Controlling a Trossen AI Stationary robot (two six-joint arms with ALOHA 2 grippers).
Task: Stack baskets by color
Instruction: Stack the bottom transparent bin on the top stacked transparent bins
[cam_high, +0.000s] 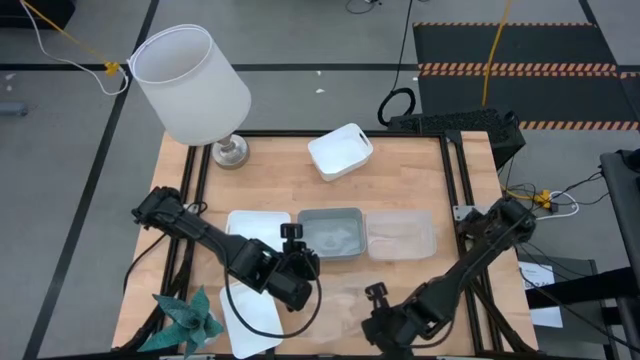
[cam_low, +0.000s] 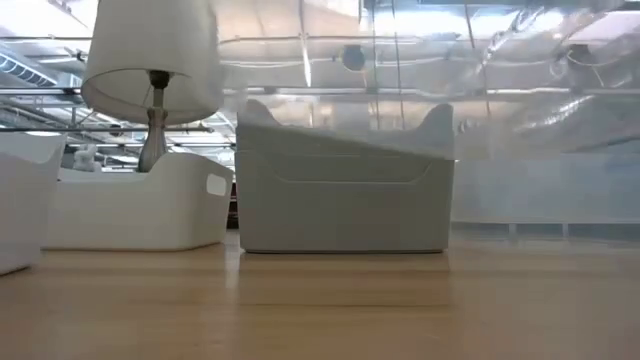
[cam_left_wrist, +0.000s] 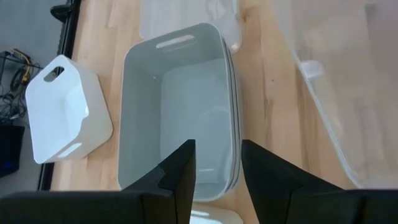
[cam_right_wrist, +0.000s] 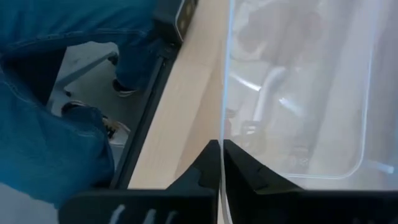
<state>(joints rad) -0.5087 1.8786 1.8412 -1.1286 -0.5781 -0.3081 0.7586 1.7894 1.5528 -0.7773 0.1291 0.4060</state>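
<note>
The right claw (cam_right_wrist: 221, 163) is pinched together on the thin rim of a clear basket (cam_right_wrist: 298, 93), a smooth, see-through plastic bin with rounded corners, held near the front edge of the bench (cam_high: 270, 175). In the high view that claw (cam_high: 372, 318) sits at the front, right of centre. Beyond the bench edge, a person's legs in blue denim and a shoe show in the right wrist view.

The left claw (cam_left_wrist: 217, 177) hangs with its two dark fingers apart, gripping nothing, just above the near end of the grey-blue baskets (cam_left_wrist: 180, 112). These are nested, their rims showing as close layers, opaque, with a slot handle at the far end. In the high view this stack (cam_high: 331, 233) stands mid-bench, between a white basket (cam_high: 252, 224) on its left and another clear basket (cam_high: 400, 235) on its right, all three touching or nearly so.

A further white basket (cam_high: 340, 151), opaque and glossy, lies alone toward the back. Another white one (cam_high: 250, 320) lies at the front left. A lamp (cam_high: 195, 85) with a white conical shade and metal base stands at the back left corner. A teal star-shaped object (cam_high: 185, 320) lies at the front left.
</note>
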